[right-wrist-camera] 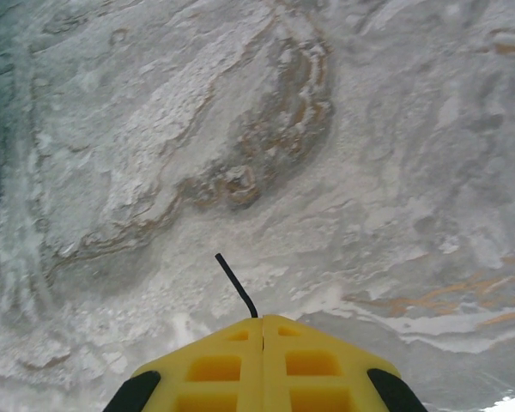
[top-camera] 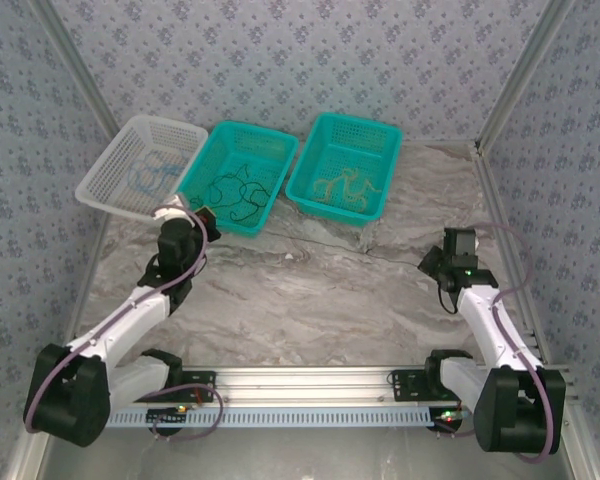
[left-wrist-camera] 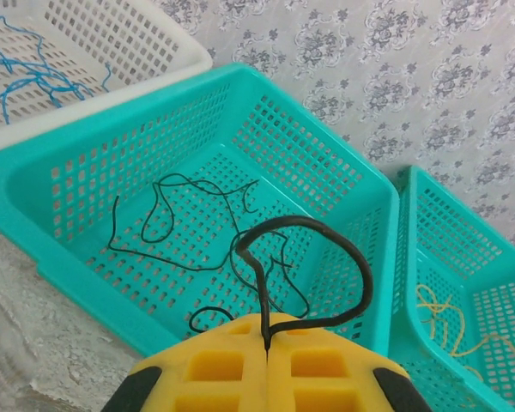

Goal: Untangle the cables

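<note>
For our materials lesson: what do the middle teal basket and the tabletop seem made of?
The middle teal basket: probably moulded plastic, smooth, with a uniform perforated grid. The tabletop: marble-look, grey-brown veining; stone or printed laminate, cannot tell.

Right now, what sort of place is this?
Probably a robot test cell in a lab, not a home: two arms bolted to an aluminium rail, patterned panels boxing in a marble-look table, and plastic baskets sorting thin cables by colour.
</note>
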Motion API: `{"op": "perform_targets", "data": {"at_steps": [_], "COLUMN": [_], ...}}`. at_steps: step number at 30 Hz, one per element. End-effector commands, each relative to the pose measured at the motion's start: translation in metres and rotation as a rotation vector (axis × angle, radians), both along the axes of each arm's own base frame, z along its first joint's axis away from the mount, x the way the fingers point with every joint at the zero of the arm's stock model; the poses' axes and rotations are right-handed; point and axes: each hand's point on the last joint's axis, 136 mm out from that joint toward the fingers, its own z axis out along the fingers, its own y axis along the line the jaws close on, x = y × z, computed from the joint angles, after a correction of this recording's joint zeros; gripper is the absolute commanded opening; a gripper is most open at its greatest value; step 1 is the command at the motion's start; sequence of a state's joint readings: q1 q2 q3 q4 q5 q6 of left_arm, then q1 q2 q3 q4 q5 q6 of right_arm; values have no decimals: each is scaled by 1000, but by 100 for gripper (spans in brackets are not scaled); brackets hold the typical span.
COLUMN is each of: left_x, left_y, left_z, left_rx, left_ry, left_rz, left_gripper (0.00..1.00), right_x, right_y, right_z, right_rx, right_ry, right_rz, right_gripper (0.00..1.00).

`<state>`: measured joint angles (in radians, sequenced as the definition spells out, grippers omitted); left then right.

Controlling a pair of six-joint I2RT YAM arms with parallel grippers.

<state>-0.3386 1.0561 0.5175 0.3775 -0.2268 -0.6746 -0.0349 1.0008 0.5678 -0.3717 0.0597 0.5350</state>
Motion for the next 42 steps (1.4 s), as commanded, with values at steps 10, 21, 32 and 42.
{"op": "perform_targets", "data": {"at_steps": [10, 21, 32, 42], "left_x": [-25, -21, -6, -5], "left_y": [100, 63, 1, 30], "left_z": [17, 61, 117, 133], "left_rx": [-214, -240, -171, -118], "left_ry": [-1, -76, -178, -201], "left_rz": [316, 22, -278, -112], "left_gripper": [0, 0, 0, 0], "right_x": [-9, 15, 38, 56], "right_y": [-22, 15, 165, 255], "right_z": [-4, 19, 130, 211], "right_rx": [31, 163, 305, 300], "right_ry": [-18, -141, -457, -672], "right_rz": [-87, 72, 685, 961], "right_gripper": [0, 0, 0, 0]}}
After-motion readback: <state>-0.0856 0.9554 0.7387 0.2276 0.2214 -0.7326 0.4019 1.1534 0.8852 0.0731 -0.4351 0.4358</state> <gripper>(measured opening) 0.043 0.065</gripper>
